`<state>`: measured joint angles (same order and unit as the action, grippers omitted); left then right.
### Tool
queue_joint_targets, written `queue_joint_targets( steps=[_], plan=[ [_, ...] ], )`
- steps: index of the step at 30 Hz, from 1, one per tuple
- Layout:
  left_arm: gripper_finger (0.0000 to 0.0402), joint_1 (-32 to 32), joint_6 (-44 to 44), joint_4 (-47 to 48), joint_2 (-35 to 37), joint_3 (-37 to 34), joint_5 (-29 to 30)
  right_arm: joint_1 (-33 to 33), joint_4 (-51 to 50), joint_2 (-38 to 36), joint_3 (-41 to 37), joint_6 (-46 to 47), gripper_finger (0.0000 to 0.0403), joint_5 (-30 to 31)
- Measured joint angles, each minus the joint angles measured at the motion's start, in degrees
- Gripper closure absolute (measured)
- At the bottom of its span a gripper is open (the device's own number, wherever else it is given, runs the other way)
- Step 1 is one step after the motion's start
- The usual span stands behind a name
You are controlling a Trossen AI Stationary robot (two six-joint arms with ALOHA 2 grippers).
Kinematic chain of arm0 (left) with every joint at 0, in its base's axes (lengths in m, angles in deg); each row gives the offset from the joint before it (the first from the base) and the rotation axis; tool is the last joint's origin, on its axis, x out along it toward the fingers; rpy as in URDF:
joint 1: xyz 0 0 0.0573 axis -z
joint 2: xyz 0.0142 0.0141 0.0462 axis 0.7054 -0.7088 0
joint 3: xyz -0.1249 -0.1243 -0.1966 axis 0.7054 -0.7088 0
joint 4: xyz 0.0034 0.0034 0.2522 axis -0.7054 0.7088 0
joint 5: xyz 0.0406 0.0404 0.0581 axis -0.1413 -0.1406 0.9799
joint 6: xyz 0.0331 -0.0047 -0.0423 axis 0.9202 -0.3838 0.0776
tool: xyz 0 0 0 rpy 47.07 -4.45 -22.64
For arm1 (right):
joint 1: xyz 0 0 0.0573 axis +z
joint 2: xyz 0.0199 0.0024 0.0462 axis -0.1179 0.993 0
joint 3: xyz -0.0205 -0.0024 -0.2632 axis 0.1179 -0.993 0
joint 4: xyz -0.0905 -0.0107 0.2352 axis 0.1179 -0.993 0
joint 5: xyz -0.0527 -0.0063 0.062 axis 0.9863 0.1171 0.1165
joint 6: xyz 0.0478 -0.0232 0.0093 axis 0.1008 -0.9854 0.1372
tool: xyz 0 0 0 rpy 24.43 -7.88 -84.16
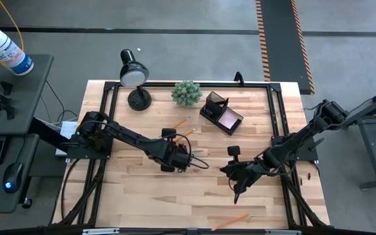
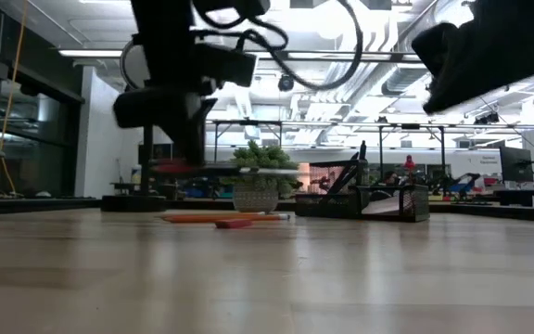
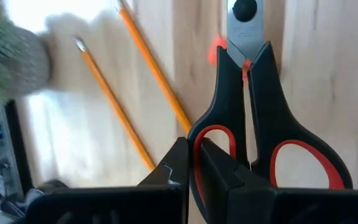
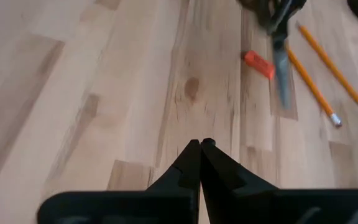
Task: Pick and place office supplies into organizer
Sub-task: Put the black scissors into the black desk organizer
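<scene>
Gripping scissors [image 3: 253,124] with black handles lined orange-red, left end effector [image 3: 194,168] clamped through one loop; blades closed, level, pointing straight ahead from fingers.

We count two arms, each with one gripper: left gripper [image 3: 194,163], right gripper [image 4: 199,149] | one scissors [image 3: 253,124] | three pencils: two [image 3: 114,102] [image 3: 154,65], one apart [image 1: 230,222] | one orange eraser [image 4: 258,65] | one organizer [image 1: 220,112] | one plant ball [image 1: 187,93] | one desk lamp [image 1: 134,77] | one bottle [image 1: 5,51].
</scene>
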<state>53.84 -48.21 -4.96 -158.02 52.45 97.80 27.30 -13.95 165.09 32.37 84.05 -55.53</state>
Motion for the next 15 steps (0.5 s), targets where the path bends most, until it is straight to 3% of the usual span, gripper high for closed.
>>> queue_joint_targets(
  steps=[15],
  plan=[
    [0.0401, -0.02, 2.52, 3.33, 0.65, 2.75, 5.16, -0.04, 1.76, 0.0, -3.08, -4.02, 0.0402, 5.2]
  ],
)
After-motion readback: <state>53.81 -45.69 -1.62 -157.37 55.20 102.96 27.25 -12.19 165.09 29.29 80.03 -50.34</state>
